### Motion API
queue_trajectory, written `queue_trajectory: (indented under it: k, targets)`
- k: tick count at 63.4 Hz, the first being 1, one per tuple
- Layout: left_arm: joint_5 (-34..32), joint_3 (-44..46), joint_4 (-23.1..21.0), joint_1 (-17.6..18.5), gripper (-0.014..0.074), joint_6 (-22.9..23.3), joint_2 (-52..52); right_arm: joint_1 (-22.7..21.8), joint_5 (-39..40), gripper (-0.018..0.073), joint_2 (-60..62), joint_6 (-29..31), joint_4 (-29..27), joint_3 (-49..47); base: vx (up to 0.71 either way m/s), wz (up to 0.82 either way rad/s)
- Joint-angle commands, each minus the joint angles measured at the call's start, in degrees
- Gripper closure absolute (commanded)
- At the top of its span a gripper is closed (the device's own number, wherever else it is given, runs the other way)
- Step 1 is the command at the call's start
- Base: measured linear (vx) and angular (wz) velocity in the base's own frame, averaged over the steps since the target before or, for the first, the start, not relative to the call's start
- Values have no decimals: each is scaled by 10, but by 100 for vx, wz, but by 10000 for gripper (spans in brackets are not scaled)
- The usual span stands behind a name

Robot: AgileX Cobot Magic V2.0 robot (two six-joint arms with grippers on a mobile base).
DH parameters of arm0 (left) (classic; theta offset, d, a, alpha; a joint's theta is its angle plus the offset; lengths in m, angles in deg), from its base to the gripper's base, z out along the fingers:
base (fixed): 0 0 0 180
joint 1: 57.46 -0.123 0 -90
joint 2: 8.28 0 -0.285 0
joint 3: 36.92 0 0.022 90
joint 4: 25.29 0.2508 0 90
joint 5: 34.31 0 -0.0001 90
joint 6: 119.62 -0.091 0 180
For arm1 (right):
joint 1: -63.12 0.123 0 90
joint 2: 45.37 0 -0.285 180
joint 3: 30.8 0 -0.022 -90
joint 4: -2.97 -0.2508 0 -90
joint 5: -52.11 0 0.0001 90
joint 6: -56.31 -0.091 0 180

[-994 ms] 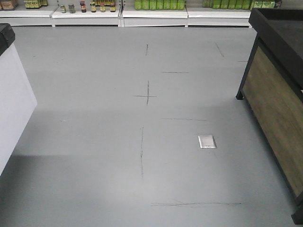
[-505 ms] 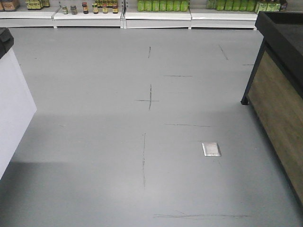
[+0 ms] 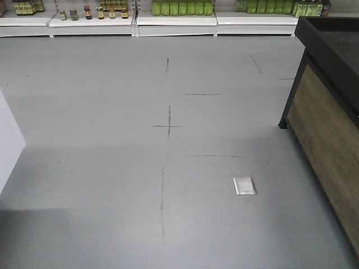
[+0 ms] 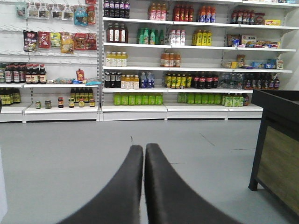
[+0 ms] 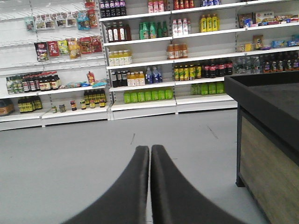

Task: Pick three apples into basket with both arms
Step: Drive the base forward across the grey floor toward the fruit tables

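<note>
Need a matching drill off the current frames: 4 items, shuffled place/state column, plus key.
Items:
1. left gripper
2. metal plate
3. counter
4. green bottles

Place or state:
A. lined up on the far shelf
B. set flat in the grey floor
C. shut, holding nothing
D. at the right edge, wood side, black top

Pairs: 1-C, 2-B, 3-D, 4-A

Left gripper (image 4: 143, 149), black fingers (image 4: 126, 186) tip to tip, over grey floor (image 4: 56, 158); stocked shelves (image 4: 140, 70) beyond, dark counter (image 4: 280, 154) right
</note>
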Motion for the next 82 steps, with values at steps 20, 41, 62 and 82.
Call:
queue_trajectory:
  k: [20, 41, 62, 82]
  targets:
    - [-38, -2, -4, 1, 603, 1, 3, 0, 45, 568, 7, 0, 2, 8, 18, -6]
    - [-38, -2, -4, 1, 603, 1, 3, 0, 45, 568, 7, 0, 2, 8, 20, -4]
    - [-38, -2, -4, 1, 603, 1, 3, 0, 45, 568, 7, 0, 2, 8, 21, -2]
    - [-38, -2, -4, 1, 603, 1, 3, 0, 45, 568, 7, 0, 2, 8, 19, -1]
